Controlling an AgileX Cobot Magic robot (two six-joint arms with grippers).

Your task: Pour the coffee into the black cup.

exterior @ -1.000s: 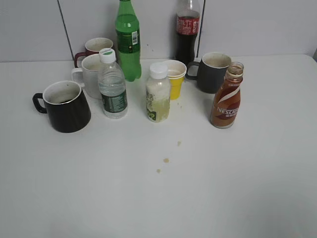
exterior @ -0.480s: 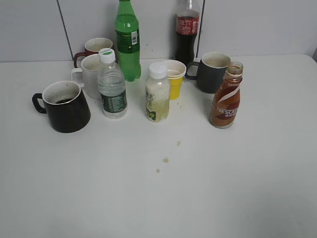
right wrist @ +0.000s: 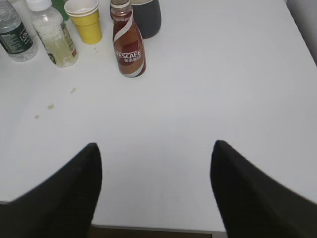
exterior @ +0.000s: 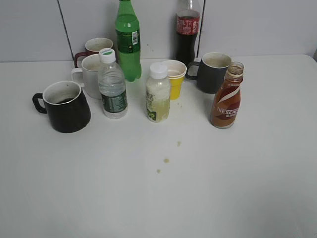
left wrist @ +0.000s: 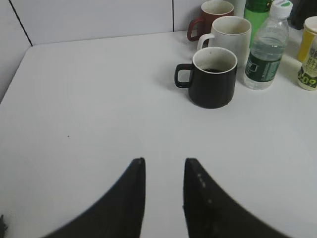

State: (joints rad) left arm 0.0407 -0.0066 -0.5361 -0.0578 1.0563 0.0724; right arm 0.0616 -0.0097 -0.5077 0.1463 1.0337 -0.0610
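Observation:
The coffee, a small brown NESCAFE bottle with no cap, stands upright on the white table at the right; it also shows in the right wrist view. The black cup, glossy with a whitish inside and a little dark liquid, stands at the left, handle to the left; it also shows in the left wrist view. My left gripper is open and empty, well short of the cup. My right gripper is wide open and empty near the table's front edge. Neither gripper shows in the exterior view.
Between cup and coffee stand a water bottle, a pale juice bottle and a yellow paper cup. Behind are a white mug, a red mug, a green bottle, a cola bottle and a dark grey mug. Small drips mark the table.

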